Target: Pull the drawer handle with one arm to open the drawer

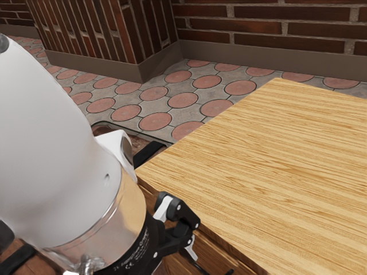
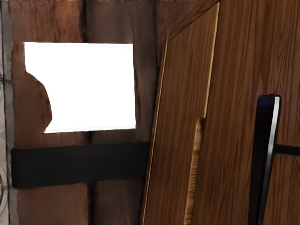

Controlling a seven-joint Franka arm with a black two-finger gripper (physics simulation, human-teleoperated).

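Note:
The wooden drawer front sits under the near edge of the tabletop, at the bottom of the exterior view. A thin black handle runs along it. My black gripper is right against the cabinet's corner, just above that handle. Part of the hand is cut off by the bottom of the picture. In the wrist view the panelled drawer front is close ahead, and the black bar handle stands off it beside the hand.
The light striped wooden tabletop fills the exterior view's right. Beyond it lie a floor of round red tiles and brick walls. A dark wooden panel with a black strip across it lies on the floor by the cabinet.

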